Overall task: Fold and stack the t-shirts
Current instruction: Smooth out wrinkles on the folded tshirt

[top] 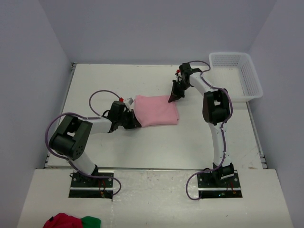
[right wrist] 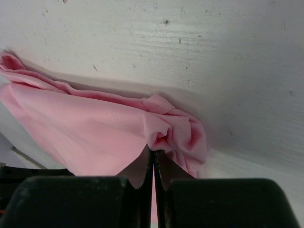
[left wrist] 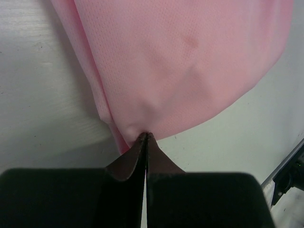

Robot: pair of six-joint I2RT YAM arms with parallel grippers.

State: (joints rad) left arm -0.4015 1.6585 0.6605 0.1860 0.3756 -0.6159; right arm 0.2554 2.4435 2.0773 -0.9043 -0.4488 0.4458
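**One pink t-shirt, pinched at two corners**

Counted from above: one worktop (top: 156, 147), one light pink t-shirt (top: 156, 110), one white mesh basket (top: 247, 76), two arms, and one heap of red and green cloth (top: 71, 222) at the near left edge of the view.

T-shirt: lies near the middle of the worktop, folded to a rough rectangle, well apart from the basket in the far right corner.

Left arm (top: 71, 135): folds out to the left at the elbow, then reaches low and rightward across the worktop. Ends with the left gripper (top: 134, 122) at the t-shirt's near left corner. Seen from its wrist, left gripper (left wrist: 146, 137) pressed together on a small peak of pink fabric (left wrist: 190, 61), with the cloth spreading away beyond the tips.

Right arm (top: 216, 107): stretches far up the right side, bends at the elbow, then turns back leftward and down. Ends with the right gripper (top: 173, 97) at the t-shirt's far right corner. Seen from its wrist, right gripper (right wrist: 153, 153) squeezed onto a bunched, crumpled corner of the fabric (right wrist: 95, 137), resting on the worktop.
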